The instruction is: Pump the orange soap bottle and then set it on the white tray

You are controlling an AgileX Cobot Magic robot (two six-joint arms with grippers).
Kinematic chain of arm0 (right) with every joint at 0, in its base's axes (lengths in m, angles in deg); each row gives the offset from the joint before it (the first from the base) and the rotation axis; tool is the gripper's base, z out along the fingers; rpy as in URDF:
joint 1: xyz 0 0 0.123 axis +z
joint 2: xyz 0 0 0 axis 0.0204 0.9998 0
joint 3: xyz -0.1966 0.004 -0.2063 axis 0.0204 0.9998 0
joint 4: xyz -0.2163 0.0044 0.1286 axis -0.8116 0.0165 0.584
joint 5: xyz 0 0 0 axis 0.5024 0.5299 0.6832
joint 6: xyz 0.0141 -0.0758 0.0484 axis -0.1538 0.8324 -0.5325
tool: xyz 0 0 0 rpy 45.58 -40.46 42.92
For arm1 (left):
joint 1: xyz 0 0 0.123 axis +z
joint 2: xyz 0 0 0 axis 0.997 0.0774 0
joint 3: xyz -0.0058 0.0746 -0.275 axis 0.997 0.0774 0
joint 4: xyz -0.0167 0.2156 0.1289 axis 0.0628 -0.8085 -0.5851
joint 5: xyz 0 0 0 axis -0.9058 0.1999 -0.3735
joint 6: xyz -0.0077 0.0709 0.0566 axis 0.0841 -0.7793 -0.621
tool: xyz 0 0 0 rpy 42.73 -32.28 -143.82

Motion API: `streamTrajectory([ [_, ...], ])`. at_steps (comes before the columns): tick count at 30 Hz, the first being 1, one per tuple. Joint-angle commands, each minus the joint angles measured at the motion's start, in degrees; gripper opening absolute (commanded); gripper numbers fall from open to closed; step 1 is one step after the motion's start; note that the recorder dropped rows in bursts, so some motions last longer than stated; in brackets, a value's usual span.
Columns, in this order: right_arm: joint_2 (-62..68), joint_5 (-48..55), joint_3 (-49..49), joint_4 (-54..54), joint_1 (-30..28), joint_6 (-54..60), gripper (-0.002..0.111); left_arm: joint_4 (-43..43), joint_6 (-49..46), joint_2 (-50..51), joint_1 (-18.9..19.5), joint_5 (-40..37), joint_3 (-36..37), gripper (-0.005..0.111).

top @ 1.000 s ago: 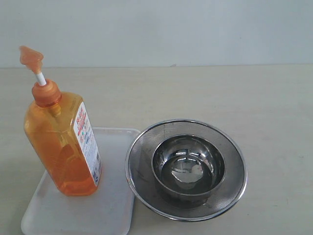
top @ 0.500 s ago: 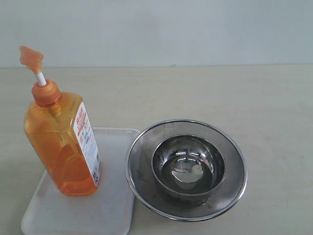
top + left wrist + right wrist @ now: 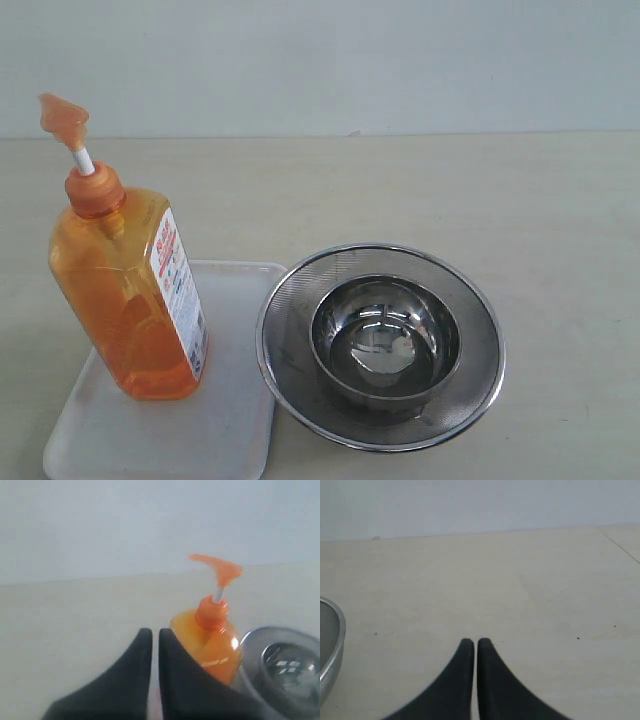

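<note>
Orange soap bottle [image 3: 122,300] stands on white tray [image 3: 235,410], just beside the steel strainer [image 3: 482,335]. Left hand [image 3: 155,633] is closed, empty, apart from bottle. Right hand [image 3: 475,642] is closed, empty, above bench [image 3: 530,590].

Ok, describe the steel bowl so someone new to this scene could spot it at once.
Find the tall orange soap bottle standing on the white tray at the left of the exterior view. Right of the tray sits a round steel mesh strainer, and the steel bowl rests inside it. It is the smaller, solid, mirror-shiny round, unlike the mesh ring around it.
</note>
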Motion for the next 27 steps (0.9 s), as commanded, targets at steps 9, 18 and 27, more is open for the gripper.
streamTrajectory([
  [9, -0.2, -0.2, 0.0, -0.1, -0.1, 0.3, 0.0, -14.2, 0.2, -0.3, 13.3, 56.9, 15.8, 0.005],
  [18, -0.2, -0.2, 0.0, -0.1, -0.1, 0.4, 0.0, -7.1, 6.5, -1.1, 27.4, 63.5, 24.5, 0.005],
  [27, -0.2, -0.2, 0.0, -0.1, -0.1, 0.3, 0.0, -2.5, 6.5, -1.1, 27.9, 64.1, 24.6, 0.005],
])
